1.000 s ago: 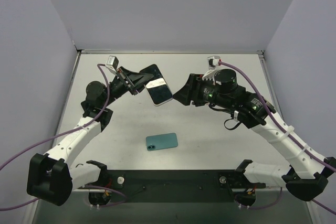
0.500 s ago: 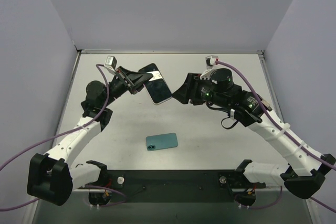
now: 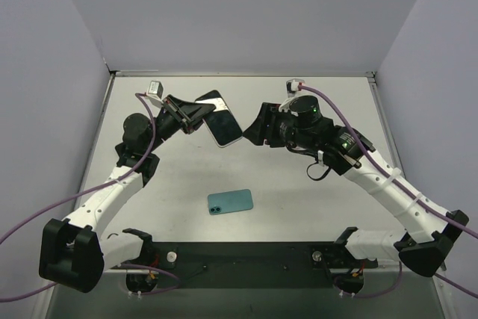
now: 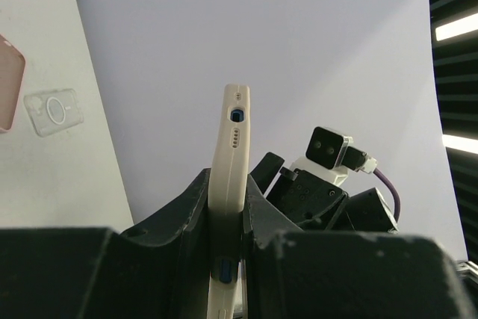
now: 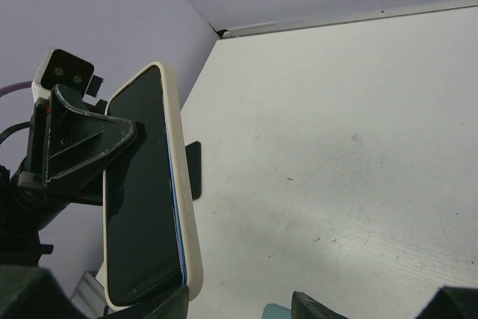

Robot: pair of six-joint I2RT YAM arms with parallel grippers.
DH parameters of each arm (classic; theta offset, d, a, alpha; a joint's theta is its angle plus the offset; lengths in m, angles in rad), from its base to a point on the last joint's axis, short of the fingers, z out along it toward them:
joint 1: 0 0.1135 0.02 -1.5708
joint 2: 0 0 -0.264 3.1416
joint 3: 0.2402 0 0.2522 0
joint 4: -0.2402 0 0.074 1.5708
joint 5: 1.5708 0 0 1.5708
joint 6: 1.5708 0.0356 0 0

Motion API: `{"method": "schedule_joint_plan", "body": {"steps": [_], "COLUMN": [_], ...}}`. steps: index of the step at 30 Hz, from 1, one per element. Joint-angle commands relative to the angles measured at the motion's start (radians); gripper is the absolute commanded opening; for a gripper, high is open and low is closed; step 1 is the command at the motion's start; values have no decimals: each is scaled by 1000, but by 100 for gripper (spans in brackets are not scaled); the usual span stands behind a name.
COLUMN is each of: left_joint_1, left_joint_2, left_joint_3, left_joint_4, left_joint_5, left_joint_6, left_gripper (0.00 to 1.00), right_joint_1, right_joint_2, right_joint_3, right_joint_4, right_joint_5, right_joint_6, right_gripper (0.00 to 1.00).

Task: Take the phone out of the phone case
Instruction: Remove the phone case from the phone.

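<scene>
The phone point(image 3: 224, 126), dark screen up, sits in a cream phone case point(image 3: 211, 98) and is held tilted in the air above the table's far middle. My left gripper point(image 3: 203, 116) is shut on the cased phone's left part. In the left wrist view the case point(image 4: 233, 140) stands edge-on, clamped between both fingers point(image 4: 187, 207). My right gripper point(image 3: 250, 133) is open, just right of the phone. Its wrist view shows the screen point(image 5: 138, 192), a thin blue line along the case rim point(image 5: 181, 207), and the phone's lower corner beside one finger point(image 5: 153, 308).
A teal phone-shaped slab point(image 3: 230, 201) with two lens holes lies flat on the table near the front middle; its corner point(image 5: 278, 311) shows between my right fingers. A pink object point(image 4: 9, 84) and a clear card-like piece point(image 4: 52, 110) show at the left wrist view's edge.
My right arm has swung left, its open gripper staying just as close to the phone. The left gripper and the cased phone have shifted slightly left.
</scene>
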Motion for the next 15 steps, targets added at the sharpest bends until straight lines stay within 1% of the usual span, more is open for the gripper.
{"method": "schedule_joint_plan", "body": {"steps": [1,15], "left_joint_1": [-28,-51], "left_joint_2": [-83,-86], "left_joint_3": [95,104], "left_joint_4": [179,211], "left_joint_5": [50,36], "left_joint_6": [-139,-162], "left_gripper": [0,0], "right_joint_1": [7,7], "right_joint_2": [77,193], "right_joint_3": [-37,-64], "right_joint_4": [-53,31], "right_joint_5": [58,-29], "right_joint_6": [-11,26], "right_gripper": [50,50]}}
